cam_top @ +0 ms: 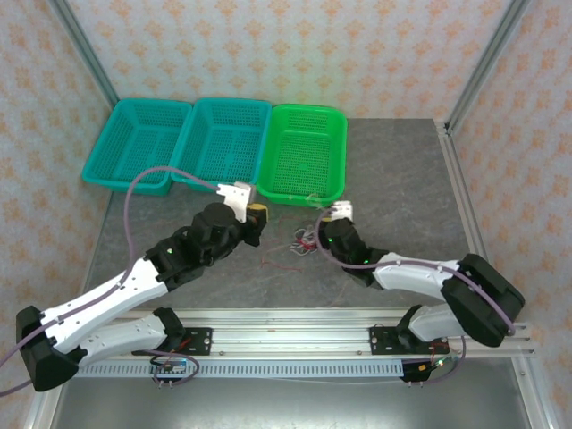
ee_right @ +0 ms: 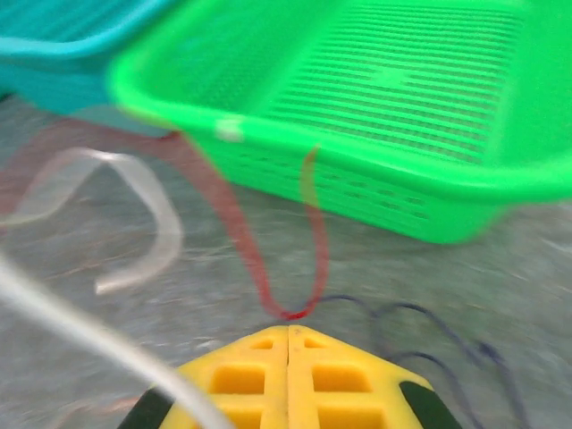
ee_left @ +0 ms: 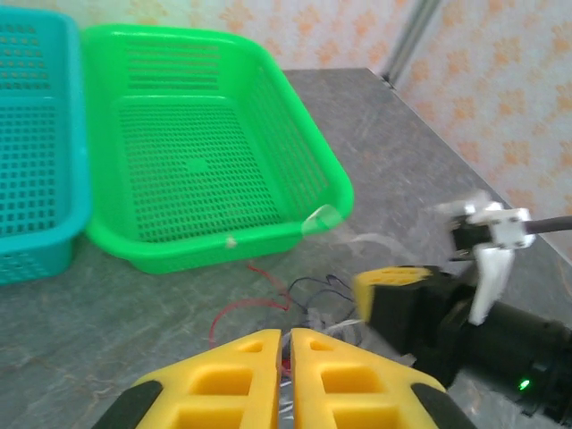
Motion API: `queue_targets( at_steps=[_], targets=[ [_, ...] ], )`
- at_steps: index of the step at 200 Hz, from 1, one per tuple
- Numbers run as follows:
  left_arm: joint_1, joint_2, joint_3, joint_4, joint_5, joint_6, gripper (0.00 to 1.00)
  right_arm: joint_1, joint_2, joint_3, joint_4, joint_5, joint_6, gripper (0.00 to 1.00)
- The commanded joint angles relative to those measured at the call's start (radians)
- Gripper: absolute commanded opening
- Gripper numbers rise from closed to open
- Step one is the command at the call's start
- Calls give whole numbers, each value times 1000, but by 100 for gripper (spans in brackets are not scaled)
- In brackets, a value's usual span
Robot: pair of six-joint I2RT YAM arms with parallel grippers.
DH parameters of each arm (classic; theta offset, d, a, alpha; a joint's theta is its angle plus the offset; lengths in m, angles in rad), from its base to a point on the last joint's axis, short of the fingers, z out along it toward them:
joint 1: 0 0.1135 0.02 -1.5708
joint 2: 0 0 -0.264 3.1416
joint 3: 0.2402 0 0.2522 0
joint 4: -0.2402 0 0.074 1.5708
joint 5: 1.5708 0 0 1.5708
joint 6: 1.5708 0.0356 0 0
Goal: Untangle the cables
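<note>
At the middle of the grey table (cam_top: 402, 179), the cables (cam_top: 304, 241) are being seen in a loose tangle, lying at 6 o'clock from the green basket (cam_top: 308, 108) and just clear of its near wall. Two teal baskets (cam_top: 231, 101) are being shown at 9 o'clock from the green one, all three ranged side by side along the far edge. In the top view the left gripper (cam_top: 261, 216) is being held at 9 o'clock from the tangle, near it but apart, while the right gripper (cam_top: 320, 234) is being held at 3 o'clock from it, right against the strands

From the left wrist, the yellow fingers (ee_left: 241, 366) of the left gripper are being pressed together with only a seam between them; whether a strand is being caught there cannot be told. Beyond their tips, at 12 o'clock, the red cable (ee_left: 266, 281) and the dark cable (ee_left: 313, 282) are being shown crossing on the stone, and the pale cable (ee_left: 362, 239) is being shown arching at 1 o'clock, beside the basket's corner

From the right wrist, the right gripper's fingers (ee_right: 246, 375) are also being pressed together, and a bend of the red cable (ee_right: 290, 313) is being shown just beyond their tips, its two legs rising in a narrow V towards 12 o'clock and the green basket's wall. The dark cable (ee_right: 402, 313) is being shown looping on the table at 3 o'clock from the tips, and the pale cable (ee_right: 152, 206) is being shown curled at 9 o'clock, blurred
</note>
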Motion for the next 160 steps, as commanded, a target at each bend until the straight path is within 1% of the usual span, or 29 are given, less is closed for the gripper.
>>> queue_targets(
  at_steps=[1, 5, 9, 23, 36, 42, 60, 67, 72, 85, 92, 111, 117, 131, 142, 150, 160],
  targets=[
    [23, -22, -4, -43, -30, -4, 5, -86, -113, -78, -201, 145, 274, 0],
    [27, -20, -3, -41, -25, -3, 2, -95, -122, -86, -220, 147, 284, 0],
    [31, -19, -2, -37, -15, -2, 0, -101, -162, -94, -237, 153, 292, 0],
    [35, -1, 4, -16, 20, 1, 0, -112, -243, -119, -264, 164, 280, 0],
    [37, 37, 20, -7, 77, 3, 0, -123, -313, -134, -281, 159, 270, 0],
    [39, 61, 33, -17, 98, 1, 5, -128, -339, -137, -292, 153, 267, 0],
    [38, 165, 74, -124, 86, -43, 30, -136, -399, -137, -315, 131, 249, 0],
    [38, 205, 77, -160, 76, -53, 36, -138, -414, -136, -316, 110, 237, 0],
    [39, 232, 78, -185, 58, -62, 39, -137, -421, -135, -313, 97, 229, 0],
    [41, 291, 70, -231, -2, -92, 43, -138, -428, -127, -315, 62, 212, 0],
    [50, 323, 65, -246, -14, -104, 44, -138, -426, -121, -316, 45, 204, 0],
    [86, 395, 64, -262, 32, -128, 47, -138, -416, -99, -333, 6, 196, 0],
    [91, 412, 63, -259, 47, -140, 49, -138, -412, -91, -342, -5, 193, 0],
    [96, 452, 63, -263, 43, -190, 55, -137, -405, -77, -359, -22, 181, 0],
    [98, 481, 58, -236, 48, -193, 61, -138, -400, -70, -364, -36, 172, 0],
    [98, 500, 47, -199, 45, -189, 60, -138, -399, -66, -368, -43, 166, 1],
    [101, 535, 44, -160, 54, -152, 56, -138, -400, -64, -369, -45, 166, 1]
  ],
)
